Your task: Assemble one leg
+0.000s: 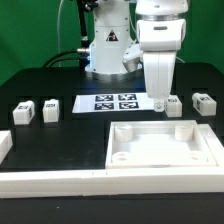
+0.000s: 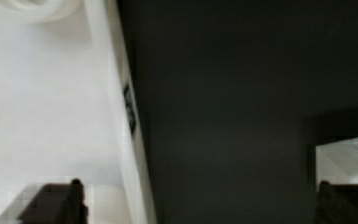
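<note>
Four small white legs with tags stand on the black table: two at the exterior view's left [image 1: 22, 112] [image 1: 50, 109] and two at the right [image 1: 175, 104] [image 1: 204, 102]. My gripper [image 1: 158, 97] hangs low over the table, just left of the nearer right leg and behind the large white tray-like piece [image 1: 165, 150]. In the wrist view my gripper [image 2: 202, 206] is open with only black table and the tray's edge [image 2: 51, 110] between the fingers [image 2: 51, 205]. One leg's tagged corner [image 2: 346, 152] shows beside the other finger, not between them.
The marker board [image 1: 108, 102] lies flat just left of my gripper. A long white rail [image 1: 50, 182] runs along the front, with a white block [image 1: 4, 145] at its left end. The arm's base [image 1: 108, 45] stands behind.
</note>
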`<state>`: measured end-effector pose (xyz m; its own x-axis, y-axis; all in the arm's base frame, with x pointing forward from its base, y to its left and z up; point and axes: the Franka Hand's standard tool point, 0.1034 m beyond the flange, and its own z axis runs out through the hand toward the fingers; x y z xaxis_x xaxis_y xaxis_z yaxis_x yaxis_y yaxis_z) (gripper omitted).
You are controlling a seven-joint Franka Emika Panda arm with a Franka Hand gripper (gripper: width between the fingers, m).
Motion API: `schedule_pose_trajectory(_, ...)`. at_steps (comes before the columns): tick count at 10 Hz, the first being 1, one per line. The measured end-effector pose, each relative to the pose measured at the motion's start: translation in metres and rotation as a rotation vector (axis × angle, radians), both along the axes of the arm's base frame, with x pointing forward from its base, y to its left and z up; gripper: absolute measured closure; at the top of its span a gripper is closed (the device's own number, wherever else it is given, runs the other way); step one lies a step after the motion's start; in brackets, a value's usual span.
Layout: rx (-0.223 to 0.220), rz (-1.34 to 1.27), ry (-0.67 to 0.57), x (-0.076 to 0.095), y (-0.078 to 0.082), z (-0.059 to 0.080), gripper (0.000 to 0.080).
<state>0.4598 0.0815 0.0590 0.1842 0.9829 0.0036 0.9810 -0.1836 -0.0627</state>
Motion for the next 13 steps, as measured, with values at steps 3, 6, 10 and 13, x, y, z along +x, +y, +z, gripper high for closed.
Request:
schedule_pose_trajectory(3,-0.015,-0.27,0.006,0.0,-0.001,0.0,0.0151)
schedule_pose_trajectory(6,-0.029,-0.775,0.048,-0.019,-0.006,-0.009,0.0151)
schedule_pose_trajectory(10,-0.076,-1.398,0.094,-0.04,0.028,-0.011,0.0151)
schedule_pose_trajectory(13,-0.086,-1.468,0.107,-0.052,0.064,-0.01,0.0151)
